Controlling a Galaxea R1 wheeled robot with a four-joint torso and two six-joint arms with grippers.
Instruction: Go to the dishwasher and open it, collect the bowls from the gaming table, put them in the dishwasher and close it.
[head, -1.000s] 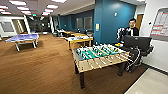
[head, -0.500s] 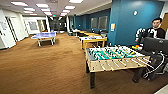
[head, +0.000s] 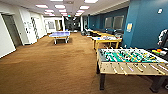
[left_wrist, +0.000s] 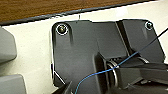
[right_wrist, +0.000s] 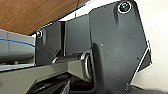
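The dishwasher and the bowls are out of view. Past the green-pitched football table (head: 130, 58) stands a light-topped table with yellow edge and legs (head: 106, 39), possibly the gaming table. Small things lie on it, too blurred to name. Both wrist views look onto my own dark plates (left_wrist: 82, 50) (right_wrist: 115, 45), with a pale surface and brown carpet behind them.
Brown carpet (head: 50, 67) stretches ahead down a long room. A blue table-tennis table (head: 60, 34) stands far off at centre-left. White walls and doors line the left, a blue wall the right. A person (head: 163, 37) shows partly at the right edge, beside some colourful things (head: 158, 52).
The camera has turned left and moved closer. The football table now sits larger at the right, the table-tennis table has shifted toward the centre, and the person has slid to the right edge.
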